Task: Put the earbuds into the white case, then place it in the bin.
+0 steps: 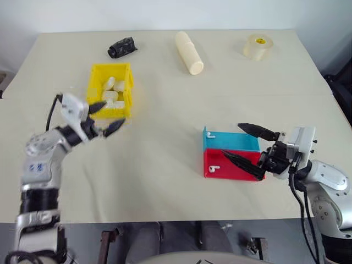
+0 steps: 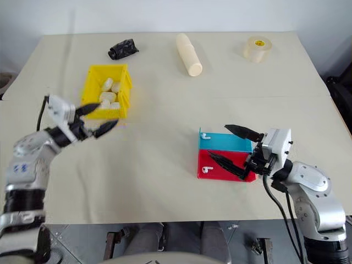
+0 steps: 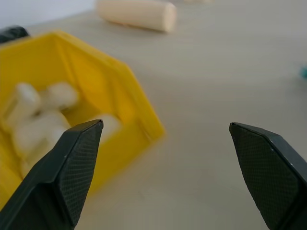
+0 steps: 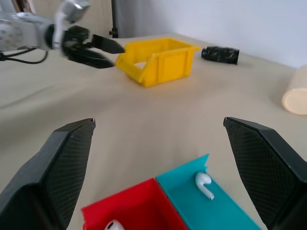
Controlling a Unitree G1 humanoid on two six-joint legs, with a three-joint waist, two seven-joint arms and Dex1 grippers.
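Note:
The yellow bin (image 1: pixel 127 82) stands at the table's left and holds several white rounded cases (image 1: pixel 111 94); I cannot tell the task's white case from the others. My left gripper (image 1: pixel 115 112) is open and empty just in front of the bin's front lip (image 3: pixel 144 115). One earbud (image 4: pixel 204 185) lies in the blue tray (image 1: pixel 242 142), and another earbud (image 1: pixel 215 168) lies in the red tray (image 1: pixel 220 171). My right gripper (image 1: pixel 231 138) hangs open over these two trays with nothing between its fingers.
At the back of the table lie a black crumpled object (image 1: pixel 122 47), a long cream cylinder (image 1: pixel 188 52) and a roll of clear tape (image 1: pixel 257 47). Nothing sits on the bare table (image 1: pixel 165 154) between bin and trays.

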